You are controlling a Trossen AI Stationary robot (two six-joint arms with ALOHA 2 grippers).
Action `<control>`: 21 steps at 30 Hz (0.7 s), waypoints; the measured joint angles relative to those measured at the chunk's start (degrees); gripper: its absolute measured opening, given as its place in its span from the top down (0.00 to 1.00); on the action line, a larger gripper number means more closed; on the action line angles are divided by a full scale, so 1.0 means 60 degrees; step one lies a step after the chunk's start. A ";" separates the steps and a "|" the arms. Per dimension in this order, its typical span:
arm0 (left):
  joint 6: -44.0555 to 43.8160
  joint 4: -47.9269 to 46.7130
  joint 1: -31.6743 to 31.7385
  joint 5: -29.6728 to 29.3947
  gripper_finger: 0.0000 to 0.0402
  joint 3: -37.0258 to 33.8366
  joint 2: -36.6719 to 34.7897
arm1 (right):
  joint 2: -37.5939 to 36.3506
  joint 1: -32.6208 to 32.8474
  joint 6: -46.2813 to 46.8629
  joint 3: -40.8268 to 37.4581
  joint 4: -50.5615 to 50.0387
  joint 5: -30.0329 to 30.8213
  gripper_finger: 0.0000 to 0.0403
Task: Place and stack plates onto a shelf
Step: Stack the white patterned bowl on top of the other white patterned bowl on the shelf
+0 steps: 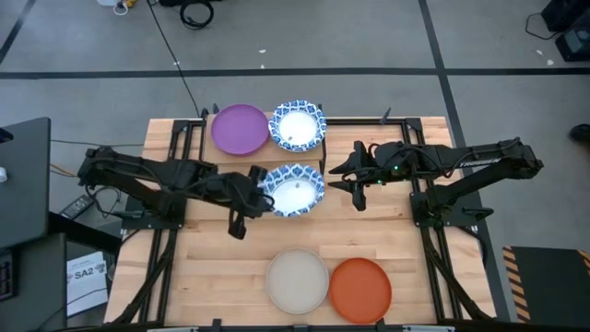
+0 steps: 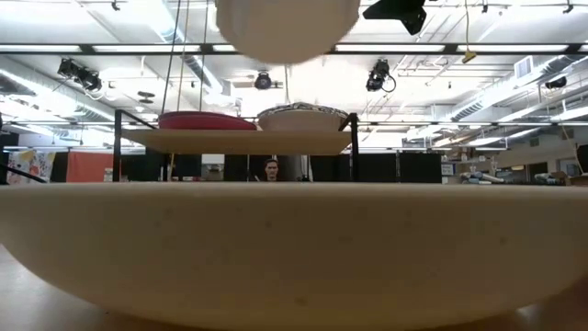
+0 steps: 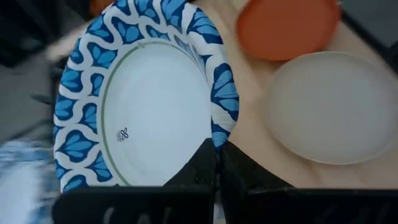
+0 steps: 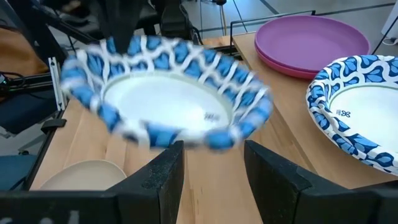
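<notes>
A white plate with a blue patterned rim (image 1: 295, 189) hangs in the air in front of the shelf (image 2: 239, 140), held by my left gripper (image 1: 261, 189); the low view shows its underside (image 2: 287, 28) high up. On the shelf sit purple plates (image 1: 240, 129) and another blue-rimmed plate (image 1: 297, 125). My right gripper (image 1: 339, 179) is open, level, just right of the held plate (image 4: 168, 93), touching nothing. A beige plate (image 1: 298, 279) and an orange plate (image 1: 360, 289) lie flat near the table's near edge. My left gripper pinches the blue-rimmed plate's patterned rim (image 3: 219, 134) on its left side between both fingers. The fingers come in slanting down from the table's left. The plate is lifted clear of the table, face up and roughly level.
The shelf's black metal legs (image 1: 324, 159) stand just behind the held plate. The beige plate (image 2: 294, 239) fills the low view's foreground. A person (image 2: 271, 168) stands far off in the room. Bare wood lies between the held plate and the near plates.
</notes>
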 joint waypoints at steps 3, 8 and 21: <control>0.0563 -0.0384 0.0000 -0.0754 0.97 0.0523 0.0004 | 0.0000 0.0000 0.0000 0.0000 -0.0002 0.0000 0.57; 0.1552 -0.0752 0.0050 -0.2131 0.97 0.1178 0.0004 | 0.0000 -0.0003 0.0000 0.0000 0.0000 0.0000 0.57; 0.2999 -0.0618 0.2004 -0.2928 0.97 0.1401 0.0011 | 0.0000 0.0000 0.0000 0.0000 0.0000 0.0000 0.57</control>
